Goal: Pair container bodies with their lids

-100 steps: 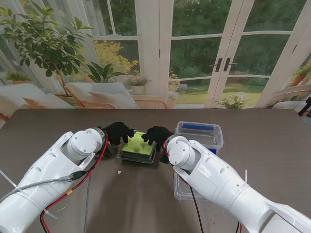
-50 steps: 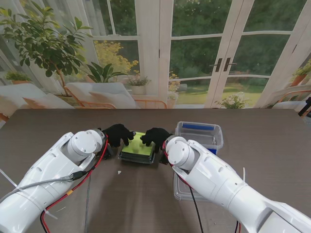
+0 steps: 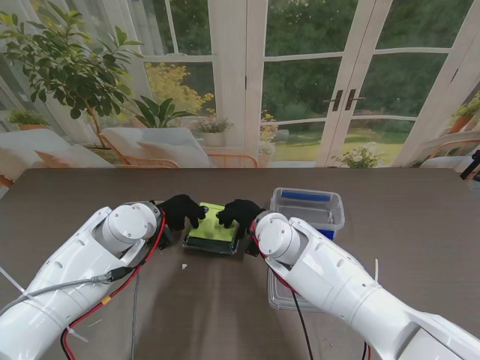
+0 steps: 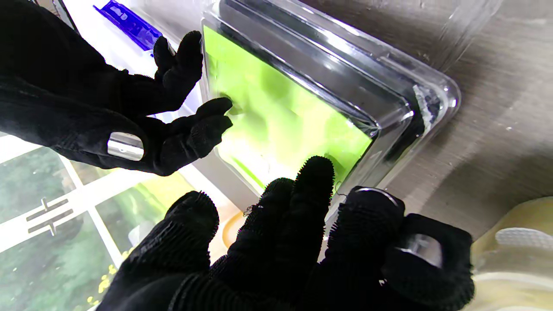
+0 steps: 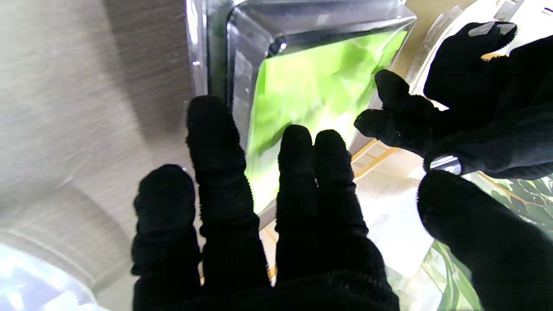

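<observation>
Green-lidded container (image 3: 213,229), no readable label, sits between left robot hand (image 3: 182,210) and right robot hand (image 3: 238,212).

White arms (image 3: 82,262), black-gloved hands (image 3: 182,209) (red cables).

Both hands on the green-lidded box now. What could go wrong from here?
1. The left robot hand and right robot hand press the green lid of the container with open fingers, not a grip; uneven pressure could leave one edge unseated.
2. The fingertips of the two hands are close together over the lid, so they may collide.
3. The clear box with the blue strip sits just beside the right arm and might get nudged.
</observation>
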Tool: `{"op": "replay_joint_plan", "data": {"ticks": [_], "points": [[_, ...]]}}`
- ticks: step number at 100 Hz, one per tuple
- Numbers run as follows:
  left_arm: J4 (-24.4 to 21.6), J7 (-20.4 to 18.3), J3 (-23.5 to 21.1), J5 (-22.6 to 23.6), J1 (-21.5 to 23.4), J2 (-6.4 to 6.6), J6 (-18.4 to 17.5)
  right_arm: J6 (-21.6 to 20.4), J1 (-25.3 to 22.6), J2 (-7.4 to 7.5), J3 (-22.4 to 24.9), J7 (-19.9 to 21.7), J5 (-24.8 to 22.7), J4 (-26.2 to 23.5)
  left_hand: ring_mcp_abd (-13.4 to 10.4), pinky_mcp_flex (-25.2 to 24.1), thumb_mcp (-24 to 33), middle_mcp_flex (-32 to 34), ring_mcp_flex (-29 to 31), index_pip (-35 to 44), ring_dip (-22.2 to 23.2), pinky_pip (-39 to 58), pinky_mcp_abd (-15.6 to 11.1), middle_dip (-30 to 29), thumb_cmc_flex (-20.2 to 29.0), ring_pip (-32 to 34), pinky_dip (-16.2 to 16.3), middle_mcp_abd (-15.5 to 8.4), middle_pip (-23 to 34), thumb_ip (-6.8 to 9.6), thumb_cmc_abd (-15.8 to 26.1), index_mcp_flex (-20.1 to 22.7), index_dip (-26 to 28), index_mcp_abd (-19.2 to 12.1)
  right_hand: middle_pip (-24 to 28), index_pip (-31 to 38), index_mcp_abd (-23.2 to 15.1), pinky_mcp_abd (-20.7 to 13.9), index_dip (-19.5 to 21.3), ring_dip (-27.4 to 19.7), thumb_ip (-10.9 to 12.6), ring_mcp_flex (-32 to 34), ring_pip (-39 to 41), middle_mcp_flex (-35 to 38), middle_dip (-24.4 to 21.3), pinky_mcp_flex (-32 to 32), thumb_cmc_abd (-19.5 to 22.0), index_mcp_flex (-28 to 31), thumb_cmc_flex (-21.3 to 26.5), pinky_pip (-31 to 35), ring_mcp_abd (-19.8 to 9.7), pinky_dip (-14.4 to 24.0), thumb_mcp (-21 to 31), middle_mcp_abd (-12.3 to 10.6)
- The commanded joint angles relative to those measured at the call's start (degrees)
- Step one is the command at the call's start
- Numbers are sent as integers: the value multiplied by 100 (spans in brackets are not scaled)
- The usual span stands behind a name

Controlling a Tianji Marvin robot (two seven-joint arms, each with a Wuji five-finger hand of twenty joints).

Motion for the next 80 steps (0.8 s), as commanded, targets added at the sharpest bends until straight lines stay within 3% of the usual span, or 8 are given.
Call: {"op": "replay_joint_plan", "data": {"ticks": [1, 42, 80], "points": [[40, -161, 14, 11, 106, 18, 88, 33, -107, -5, -29, 86, -5, 73, 380, 14, -76, -110, -152, 40, 41, 126, -68, -154, -45, -84, 115, 716, -308, 88, -15, 56, 29, 89, -89, 37, -10, -97, 47, -74, -15, -63, 6, -177, -154, 869, -135, -111, 26, -31, 29, 195, 120, 519], [-183, -344, -37, 150, 164, 103, 356, 15, -36, -30, -28, 34, -14, 48, 386, -43, -167, -121, -173, 1, 49, 80, -72, -153, -26, -98, 162, 737, -314, 96, 18, 3, 13, 136, -84, 42, 11, -127, 64, -76, -19, -89, 4, -293, -165, 852, -120, -331, 7, -45, -1, 200, 83, 513], [103, -175, 4, 134, -11, 30, 142, -18, 128, -109, -82, 50, 18, 264, 377, -45, -214, -157, -175, -33, 53, 61, -67, -152, 2, -107, 200, 706, -321, 103, 16, -52, -1, 113, -32, 105, 51, -180, 111, -61, -14, -135, 54, -501, -169, 823, -102, -582, -6, -5, -1, 226, 40, 569]]}}
